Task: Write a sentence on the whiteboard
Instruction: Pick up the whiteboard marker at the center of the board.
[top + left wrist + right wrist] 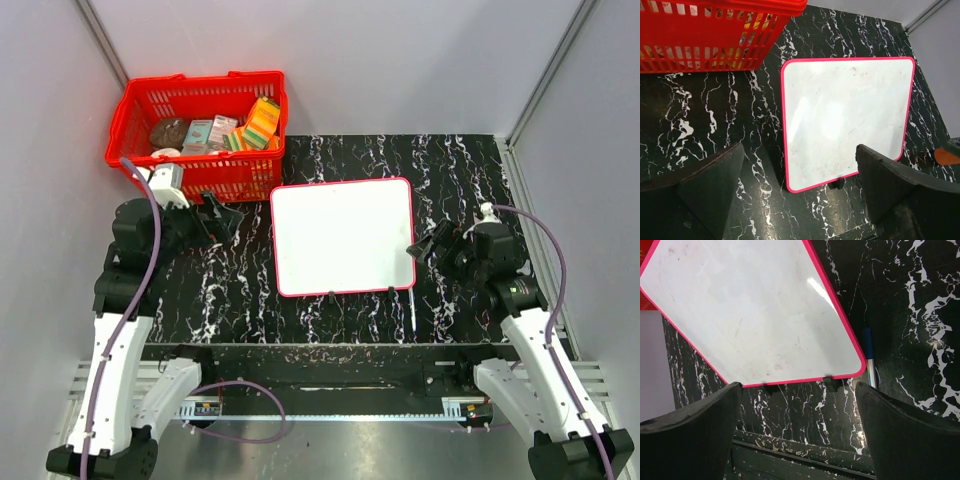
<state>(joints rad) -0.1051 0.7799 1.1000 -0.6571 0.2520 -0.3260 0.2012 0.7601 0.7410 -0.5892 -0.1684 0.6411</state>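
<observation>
On the table (200, 290), the whiteboard (343, 238) lies beside a pen (412, 308).

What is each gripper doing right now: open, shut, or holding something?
Left gripper: open, holding nothing.
Right gripper: open, holding nothing.

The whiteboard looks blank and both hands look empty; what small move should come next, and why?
Probably the open right hand should lower toward the marker lying beside the near right corner of the whiteboard. The board carries no writing, the left hand is open and empty too, and the marker lies on the right hand's side.
</observation>
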